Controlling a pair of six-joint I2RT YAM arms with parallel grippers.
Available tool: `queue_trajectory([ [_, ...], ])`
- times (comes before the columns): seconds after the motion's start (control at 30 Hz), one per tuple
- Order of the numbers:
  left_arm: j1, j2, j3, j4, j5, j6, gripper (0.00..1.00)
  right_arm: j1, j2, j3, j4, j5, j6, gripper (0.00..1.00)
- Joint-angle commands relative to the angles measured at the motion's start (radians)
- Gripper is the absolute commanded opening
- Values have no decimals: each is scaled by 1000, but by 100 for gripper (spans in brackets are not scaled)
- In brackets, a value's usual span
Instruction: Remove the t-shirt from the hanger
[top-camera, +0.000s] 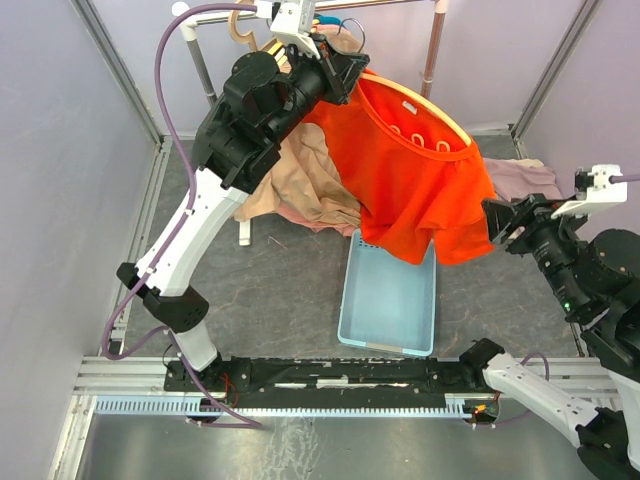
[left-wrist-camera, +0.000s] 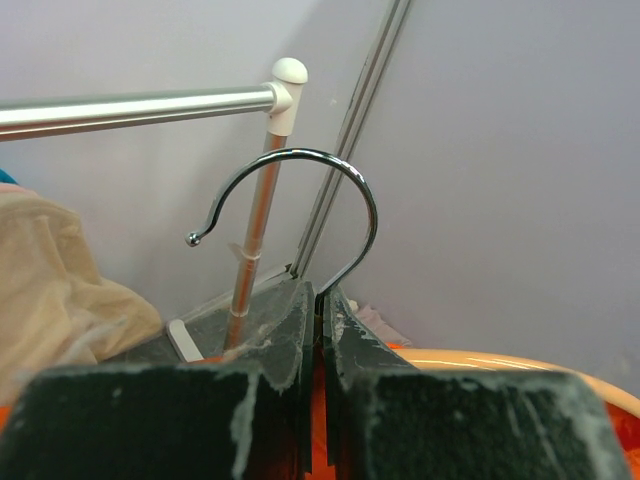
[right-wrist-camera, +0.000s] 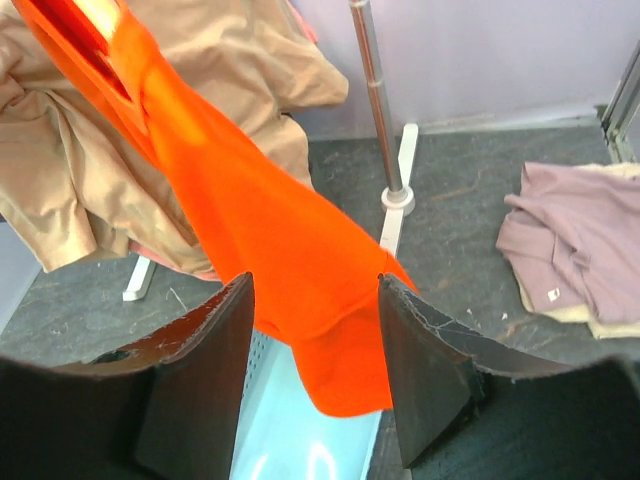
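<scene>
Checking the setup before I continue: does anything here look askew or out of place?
The orange t-shirt hangs lopsided on the tilted hanger, sagging toward its lower end above the blue bin. A mauve garment lies crumpled on the table at the right.

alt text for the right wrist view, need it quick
The open right pincer straddles a hanging orange t-shirt, above a light blue bin. Behind are tan garments on the left, a metal rack pole, and mauve clothing on the grey floor at right.

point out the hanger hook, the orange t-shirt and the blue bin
hanger hook (left-wrist-camera: 300, 152), left wrist view, top of the curve
orange t-shirt (top-camera: 400, 175), top external view, middle of cloth
blue bin (top-camera: 390, 310), top external view, bare floor
</scene>
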Motion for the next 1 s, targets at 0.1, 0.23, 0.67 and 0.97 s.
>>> queue_trajectory([
  [0.1,0,-56,13,99,34,-56,3,2,98,87,109,-36,-128,60],
  [0.23,-1,-58,13,100,42,-62,3,2,121,88,142,-40,-145,59],
  [0.67,-1,-57,22,125,4,-100,3,1,90,57,134,41,-99,1],
  [0.97,0,-74,-29,173,15,-114,3,2,50,-22,120,94,47,1],
])
